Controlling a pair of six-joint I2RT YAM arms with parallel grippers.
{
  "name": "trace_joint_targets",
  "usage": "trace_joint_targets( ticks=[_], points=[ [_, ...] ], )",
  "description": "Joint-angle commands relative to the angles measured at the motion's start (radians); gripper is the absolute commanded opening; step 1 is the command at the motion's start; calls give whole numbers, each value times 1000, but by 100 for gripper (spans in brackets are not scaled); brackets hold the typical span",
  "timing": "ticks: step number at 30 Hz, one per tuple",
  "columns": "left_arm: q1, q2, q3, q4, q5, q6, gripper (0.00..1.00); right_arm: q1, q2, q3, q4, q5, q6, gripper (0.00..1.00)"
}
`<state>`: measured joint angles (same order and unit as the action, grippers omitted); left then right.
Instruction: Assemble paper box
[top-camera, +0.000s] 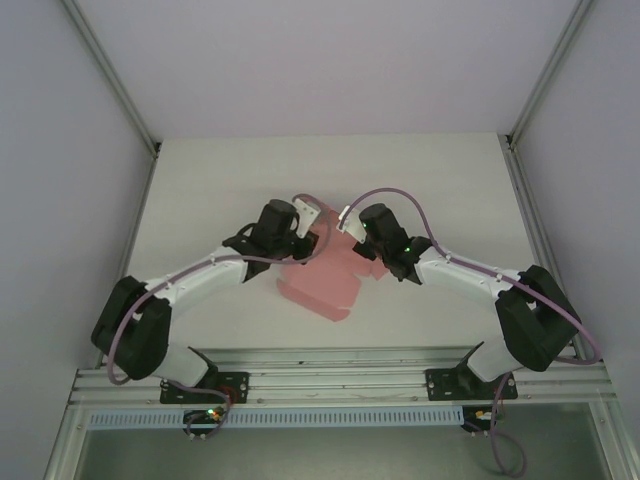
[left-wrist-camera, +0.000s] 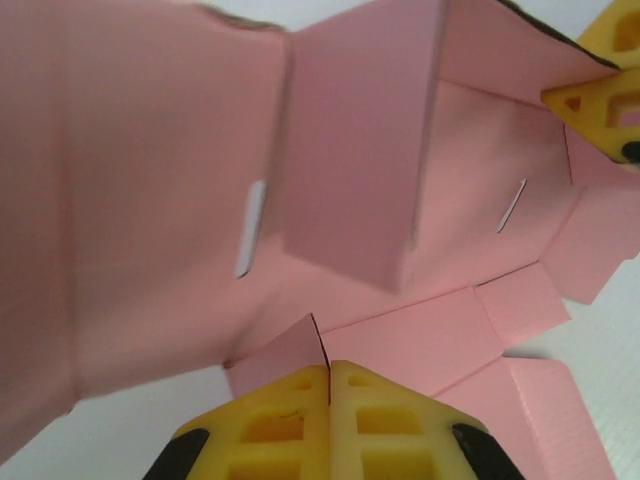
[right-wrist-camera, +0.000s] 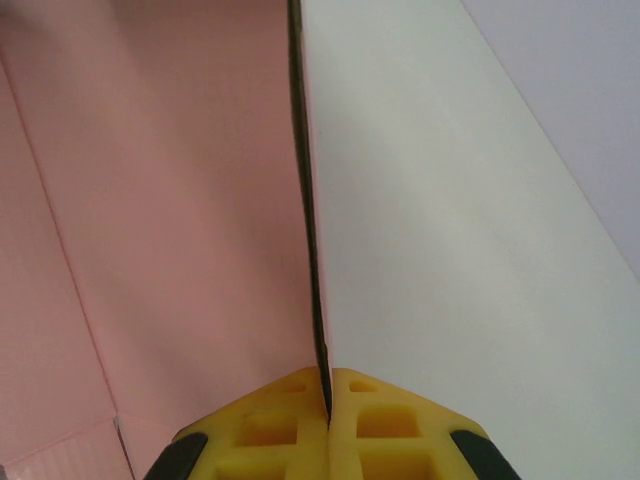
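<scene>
**Inspector:** Left side first. What does the left end effector (left-wrist-camera: 329, 372) hold?

**Assessor:** Its yellow pads (left-wrist-camera: 280, 425) are pressed flat together on the thin edge of a small flap (left-wrist-camera: 285, 355) of the paper box (top-camera: 325, 272). The card runs straight into the seam between them.

**Inspector:** Where does the box lie?

**Assessor:** It lies mid-tabletop (top-camera: 420, 180), between the two end effectors, and is partly folded. Some panels lie flat toward the near edge, and others stand up where the end effectors meet. The left wrist view shows two slots (left-wrist-camera: 250, 228) in the card, with a raised wall panel (left-wrist-camera: 350, 150) between them.

**Inspector:** And the right end effector (right-wrist-camera: 328, 385)?

**Assessor:** It is closed likewise, pinching an upright panel seen edge-on. There is pink card to one side of that panel and bare tabletop to the other.

**Inspector:** Which step is in hand?

**Assessor:** It is judged to be raising and folding the side walls. The box is not yet closed up, so the task looks early to midway.

**Inspector:** What does the next move call for?

**Assessor:** Probably folding the held panels inward along their creases until the tabs meet the slots. Both arms would need to move together. Thin card pinched at its edge may buckle or slip.
</scene>
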<state>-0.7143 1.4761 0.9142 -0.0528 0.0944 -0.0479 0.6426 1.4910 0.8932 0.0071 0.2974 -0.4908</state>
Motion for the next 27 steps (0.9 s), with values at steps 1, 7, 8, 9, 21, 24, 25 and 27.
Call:
trace_joint_targets(
  ticks=[1,7,8,9,21,24,25,27],
  points=[
    [-53,60,67,0,-19,86,1,26,-23,-3,21,-72,3,0],
    [-74,114,104,13,-13,61,4,27,-30,-16,31,-58,-2,0],
    [-73,108,95,23,-15,49,8,26,-32,-22,37,-54,-2,0],
    [-67,99,85,30,-12,42,12,26,-36,-26,42,-49,-6,0],
    [109,-235,-169,134,137,-113,54,17,-50,-43,47,7,-59,0],
    [154,-314,-206,116,113,-115,84,17,-41,-41,49,14,-79,0],
    [179,-329,-213,107,111,-121,97,17,-37,-41,51,11,-88,0],
    [242,-336,-204,72,110,-161,100,19,-30,-49,71,10,-127,0]
  ],
)
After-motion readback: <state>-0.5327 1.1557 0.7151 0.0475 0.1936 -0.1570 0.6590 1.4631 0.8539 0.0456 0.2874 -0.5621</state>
